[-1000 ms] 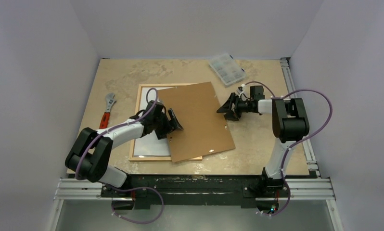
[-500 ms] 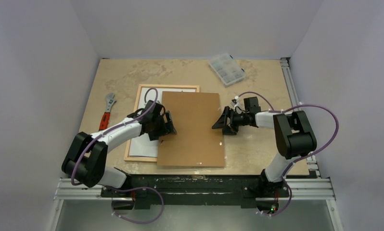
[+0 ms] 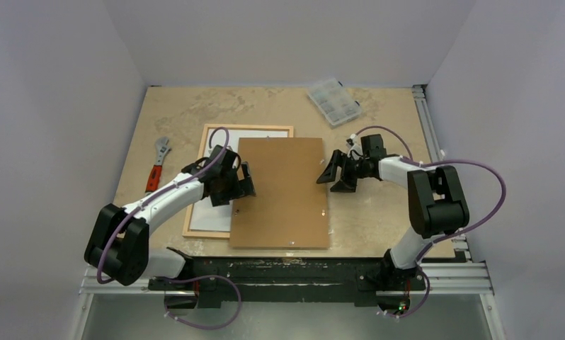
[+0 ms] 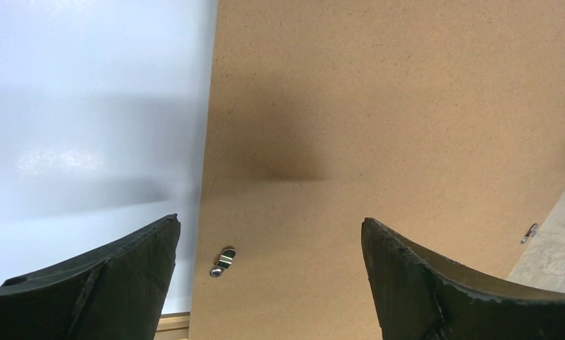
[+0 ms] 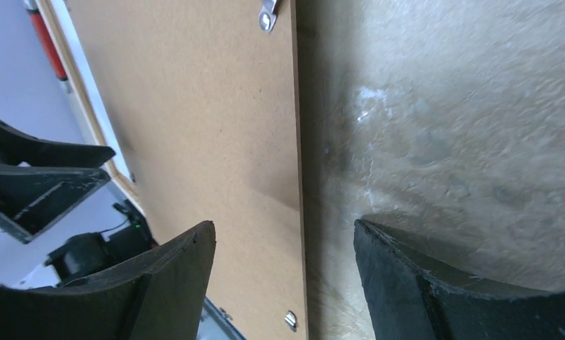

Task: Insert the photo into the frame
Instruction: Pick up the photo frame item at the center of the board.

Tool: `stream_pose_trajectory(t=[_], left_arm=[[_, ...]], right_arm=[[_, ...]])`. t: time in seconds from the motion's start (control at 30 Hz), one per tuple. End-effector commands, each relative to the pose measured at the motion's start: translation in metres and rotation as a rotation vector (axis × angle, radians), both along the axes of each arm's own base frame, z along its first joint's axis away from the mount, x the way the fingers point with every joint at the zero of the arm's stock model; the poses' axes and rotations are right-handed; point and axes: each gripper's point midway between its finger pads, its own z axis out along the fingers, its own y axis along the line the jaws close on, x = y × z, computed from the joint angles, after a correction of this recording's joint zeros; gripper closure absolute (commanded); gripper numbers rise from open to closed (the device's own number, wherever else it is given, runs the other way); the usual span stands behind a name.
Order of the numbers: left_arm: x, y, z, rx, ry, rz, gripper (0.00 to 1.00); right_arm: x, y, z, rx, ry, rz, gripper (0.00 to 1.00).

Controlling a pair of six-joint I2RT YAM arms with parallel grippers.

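Lengthwise near-to-far, photo (image 3: 209,216) and frame (image 3: 248,127), white back up. Partly hidden under board (image 3: 283,198). Left gripper (image 3: 242,183), right gripper (image 3: 333,177): spread wide, empty.

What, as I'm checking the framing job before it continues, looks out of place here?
The brown backing board sits offset to the right of the frame: it covers only the frame's right part and overhangs onto the table, leaving the photo, white back up, exposed on the left.

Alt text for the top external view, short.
A brown backing board lies offset over the right part of the wooden frame, which holds the photo white side up. Both open, the left gripper and right gripper flank the board; a wrench and clear parts box lie aside.
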Motion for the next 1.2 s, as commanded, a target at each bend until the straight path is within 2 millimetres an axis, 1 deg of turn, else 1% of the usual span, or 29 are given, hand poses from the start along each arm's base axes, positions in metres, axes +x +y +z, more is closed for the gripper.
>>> stream_pose_trajectory(t=[0.0,0.07,0.17,0.27,0.37,0.43,0.63,0.7,0.77,0.93,1.1,1.17], left_arm=[[0.007,0.002,0.012,0.001,-0.040,-0.010,0.05],[0.006,0.003,0.009,0.007,-0.033,-0.008,0.07],[0.005,0.004,0.006,0.011,-0.026,-0.009,0.08],[0.005,0.002,0.003,0.005,-0.019,-0.014,0.09],[0.006,-0.002,0.000,-0.009,-0.012,-0.023,0.09],[0.006,-0.003,-0.003,-0.015,-0.005,-0.024,0.10],[0.006,-0.013,-0.011,-0.058,0.009,-0.040,0.12],[0.006,-0.016,-0.013,-0.073,0.015,-0.043,0.12],[0.007,-0.018,-0.015,-0.082,0.017,-0.045,0.13],[0.007,-0.021,-0.014,-0.098,0.016,-0.050,0.14],[0.005,-0.020,-0.013,-0.098,0.015,-0.050,0.14],[0.005,-0.020,-0.010,-0.100,0.010,-0.050,0.13]], right_arm=[[0.009,-0.017,-0.030,-0.032,0.027,-0.017,0.29],[0.005,-0.010,-0.036,0.024,0.054,0.003,0.30],[-0.002,0.002,-0.037,0.119,0.073,0.028,0.32],[-0.008,0.012,-0.034,0.212,0.099,0.053,0.36],[-0.010,0.019,-0.027,0.289,0.096,0.070,0.41],[-0.011,0.022,-0.021,0.317,0.083,0.086,0.43],[-0.013,0.030,0.008,0.399,0.041,0.122,0.49],[-0.014,0.033,0.013,0.408,0.034,0.131,0.52],[-0.015,0.036,0.015,0.416,0.036,0.140,0.57],[-0.015,0.041,0.021,0.449,0.044,0.132,0.77],[-0.013,0.042,0.039,0.470,0.017,0.138,0.99],[-0.012,0.043,0.048,0.469,-0.002,0.141,1.00]])
